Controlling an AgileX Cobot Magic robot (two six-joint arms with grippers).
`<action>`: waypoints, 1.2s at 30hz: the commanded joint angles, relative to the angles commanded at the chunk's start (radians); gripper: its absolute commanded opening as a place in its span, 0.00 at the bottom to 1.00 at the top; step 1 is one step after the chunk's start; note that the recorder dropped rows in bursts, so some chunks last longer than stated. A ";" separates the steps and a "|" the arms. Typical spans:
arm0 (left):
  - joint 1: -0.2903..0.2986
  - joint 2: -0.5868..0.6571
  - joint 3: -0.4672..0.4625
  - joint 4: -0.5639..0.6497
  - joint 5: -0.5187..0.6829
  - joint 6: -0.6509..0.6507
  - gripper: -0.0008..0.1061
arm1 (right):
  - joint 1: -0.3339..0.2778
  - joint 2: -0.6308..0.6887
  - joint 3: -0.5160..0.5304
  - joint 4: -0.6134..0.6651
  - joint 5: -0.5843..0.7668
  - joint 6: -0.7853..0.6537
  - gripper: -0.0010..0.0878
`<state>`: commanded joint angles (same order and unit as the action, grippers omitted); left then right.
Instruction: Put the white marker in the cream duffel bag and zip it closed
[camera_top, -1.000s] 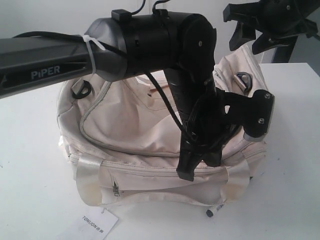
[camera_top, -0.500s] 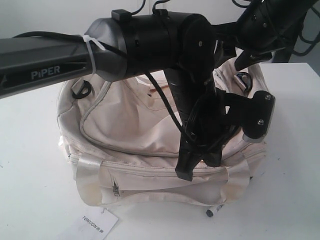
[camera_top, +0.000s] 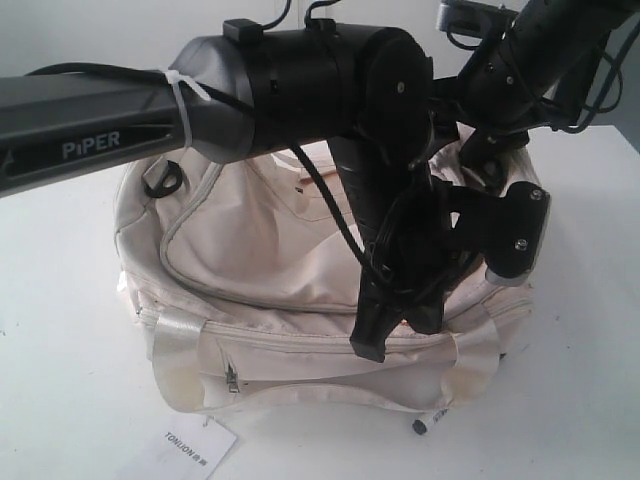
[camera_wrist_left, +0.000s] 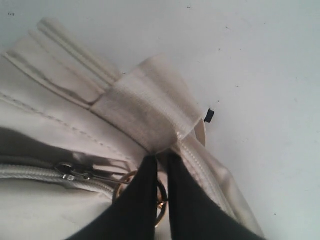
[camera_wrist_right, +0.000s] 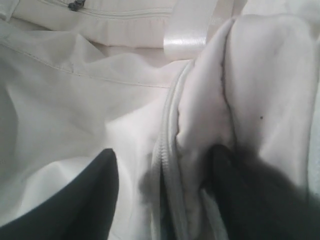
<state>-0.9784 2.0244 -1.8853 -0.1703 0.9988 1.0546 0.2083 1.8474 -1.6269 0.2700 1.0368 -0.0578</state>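
The cream duffel bag (camera_top: 250, 250) lies on the white table, its main zipper (camera_wrist_right: 167, 150) curving over the top. The white marker (camera_top: 430, 420) lies on the table at the bag's front right corner, half under it; its dark end (camera_wrist_left: 209, 116) peeks out past a strap. My left gripper (camera_wrist_left: 160, 159) points sideways at the bag's front seam beside a satin strap (camera_wrist_left: 145, 110). Its jaws are shut, with the gold ring (camera_wrist_left: 162, 192) of the zipper pull (camera_wrist_left: 75, 172) at their tips. My right gripper (camera_wrist_right: 162, 150) is open, straddling the zipper edge at the bag's far right end (camera_top: 478, 140).
The left arm (camera_top: 300, 80) stretches across above the bag and hides much of its top. A white paper tag (camera_top: 195, 445) lies on the table at the front left. Black D-rings (camera_top: 160, 180) sit at the bag's far corners. White table (camera_top: 60, 350) surrounds the bag.
The right arm has come down from the upper right to the bag's far right end. The left arm, bag and marker have not moved.
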 joint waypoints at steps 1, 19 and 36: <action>0.000 0.000 0.000 0.000 0.000 0.000 0.01 | 0.000 0.003 0.000 -0.002 0.008 0.000 0.56; 0.000 0.000 0.000 0.000 -0.002 -0.004 0.01 | 0.000 -0.010 0.000 -0.006 0.020 -0.002 0.01; 0.000 0.000 0.000 -0.002 0.072 -0.174 0.01 | 0.000 -0.082 0.000 -0.011 -0.013 -0.019 0.01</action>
<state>-0.9784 2.0244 -1.8853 -0.1725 1.0709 0.8803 0.2083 1.7658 -1.6269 0.2587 1.0238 -0.0766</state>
